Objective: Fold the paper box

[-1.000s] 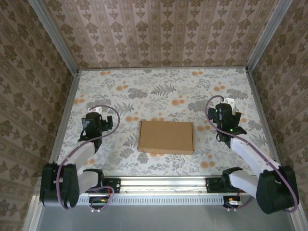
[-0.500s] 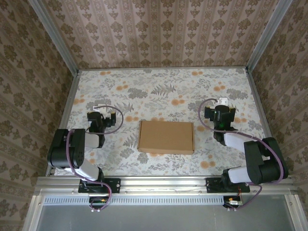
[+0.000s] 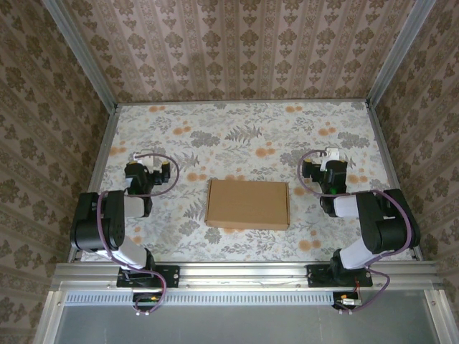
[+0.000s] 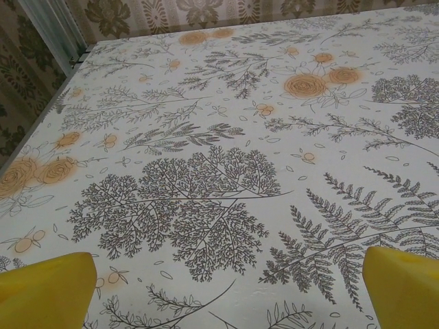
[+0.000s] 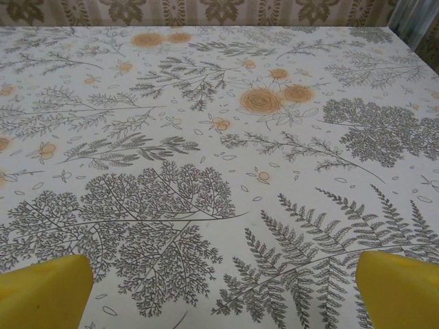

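Paper box (image 3: pixel 247 204) on floral table (image 3: pixel 237 129), overhead.

I counted one paper box (image 3: pixel 247 204), lying at the middle of the one flowered table (image 3: pixel 237 129). I had two arms: my left arm (image 3: pixel 100 222) at the box's 9 o'clock, my right arm (image 3: pixel 380 222) at its 3 o'clock. That made two grippers, the left gripper (image 4: pixel 223 295) and the right gripper (image 5: pixel 219 291), each with two yellow fingertips (image 4: pixel 44 288), four altogether. Three papered walls (image 3: pixel 237 43) stood around the table.
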Controlling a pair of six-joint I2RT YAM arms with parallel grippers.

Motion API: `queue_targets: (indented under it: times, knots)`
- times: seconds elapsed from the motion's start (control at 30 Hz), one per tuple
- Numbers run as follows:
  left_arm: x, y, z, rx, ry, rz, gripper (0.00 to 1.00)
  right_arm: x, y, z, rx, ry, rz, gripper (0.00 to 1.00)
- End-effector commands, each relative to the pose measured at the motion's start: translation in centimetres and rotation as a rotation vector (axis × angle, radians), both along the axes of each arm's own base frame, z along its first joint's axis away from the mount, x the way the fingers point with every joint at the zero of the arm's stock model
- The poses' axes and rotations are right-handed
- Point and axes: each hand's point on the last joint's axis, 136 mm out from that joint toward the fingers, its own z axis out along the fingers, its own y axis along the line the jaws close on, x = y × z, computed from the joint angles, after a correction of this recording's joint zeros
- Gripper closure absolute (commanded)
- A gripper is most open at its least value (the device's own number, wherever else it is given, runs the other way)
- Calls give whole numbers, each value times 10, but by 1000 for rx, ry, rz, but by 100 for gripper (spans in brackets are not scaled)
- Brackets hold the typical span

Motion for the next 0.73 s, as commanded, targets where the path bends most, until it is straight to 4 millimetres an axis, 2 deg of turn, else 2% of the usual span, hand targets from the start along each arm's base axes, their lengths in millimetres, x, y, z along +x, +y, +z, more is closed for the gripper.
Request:
queue_targets:
  times: [0.0,0.07,0.13,0.3,0.7]
  knots:
    - [6,-5,11,-16,-33,-23,0,8,6,14,29,-53,30,0]
    - [6,-5,11,-15,-32,-21,0,7,21,14,29,-53,126,0]
    - [6,-5,11,-15,-31,-22,0,3,25,16,33,-77,156,0]
    - [6,-5,11,-16,-32,-22,0,9,9,13,57,-41,77,0]
    - [6,-5,10,-15,-29,-22,0,9,10,13,55,-41,78,0]
